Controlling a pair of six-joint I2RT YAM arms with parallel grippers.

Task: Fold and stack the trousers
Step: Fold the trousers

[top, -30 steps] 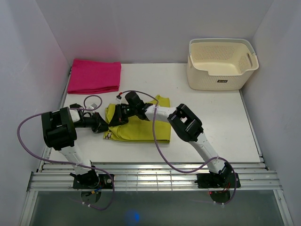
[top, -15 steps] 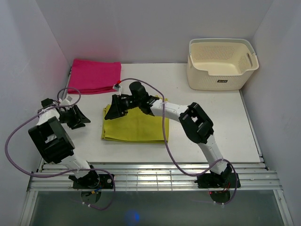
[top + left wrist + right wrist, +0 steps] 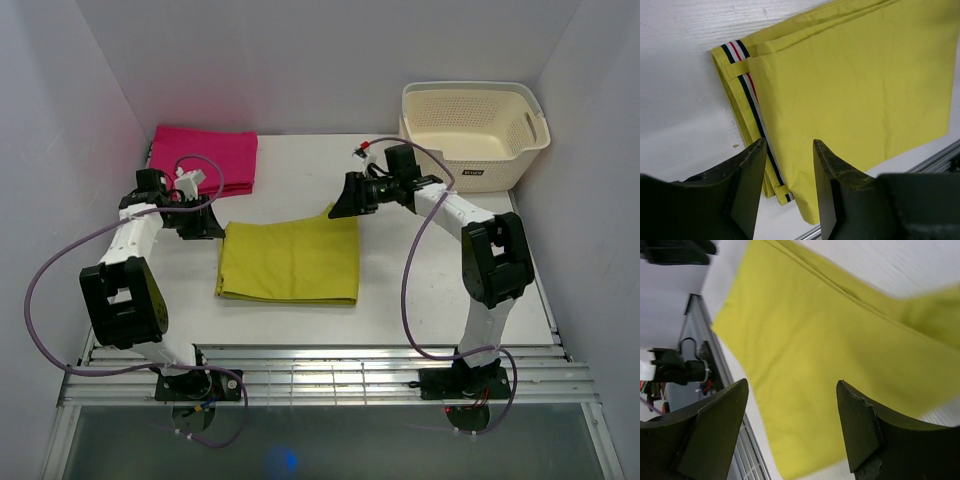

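Note:
The yellow-green trousers (image 3: 290,262) lie folded into a flat rectangle in the middle of the white table (image 3: 440,270). The left wrist view shows their striped waistband edge (image 3: 747,95) and smooth top layer (image 3: 855,90). My left gripper (image 3: 212,226) hovers just off the fold's upper left corner, open, nothing between its fingers (image 3: 747,170). My right gripper (image 3: 338,207) hangs above the fold's upper right corner, open wide and empty; its view looks down on the yellow cloth (image 3: 805,365).
A folded magenta-pink cloth (image 3: 203,160) lies at the back left, close behind my left arm. A cream perforated basket (image 3: 470,135) stands at the back right. White walls enclose the table on three sides; a metal rail (image 3: 330,375) runs along the near edge.
Both grippers have let go of the trousers and opened. The left pulled back toward the pink cloth, the right swung back right toward the basket. The trousers now lie as a flat folded rectangle.

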